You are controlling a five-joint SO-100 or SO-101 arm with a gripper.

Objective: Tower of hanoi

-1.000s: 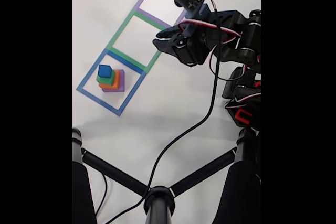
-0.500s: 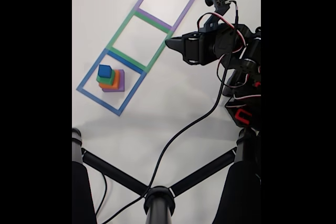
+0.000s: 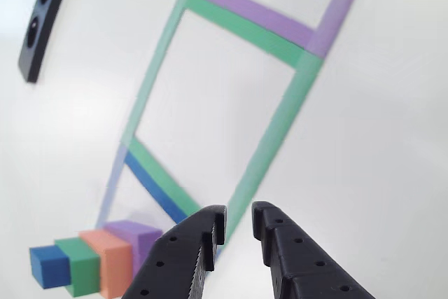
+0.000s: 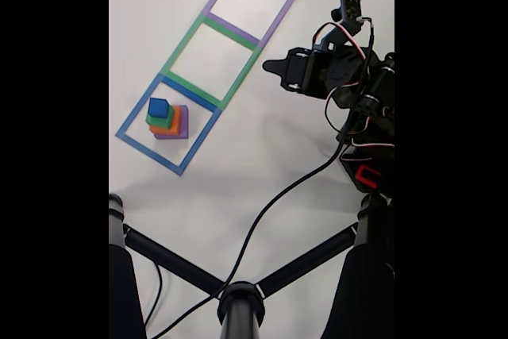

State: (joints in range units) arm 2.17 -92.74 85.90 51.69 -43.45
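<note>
With the stack of four blocks (image 4: pixel 167 119) sitting inside the blue square (image 4: pixel 133 140), well apart from the gripper (image 3: pixel 238 223), whose jaws stand slightly apart and empty, a hasty descent could probably clip and topple the whole stack.

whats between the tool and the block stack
In the fixed view, between the tool and the stack lie bare table and the lower corner of the green square, plus the blue square's edge.
</note>
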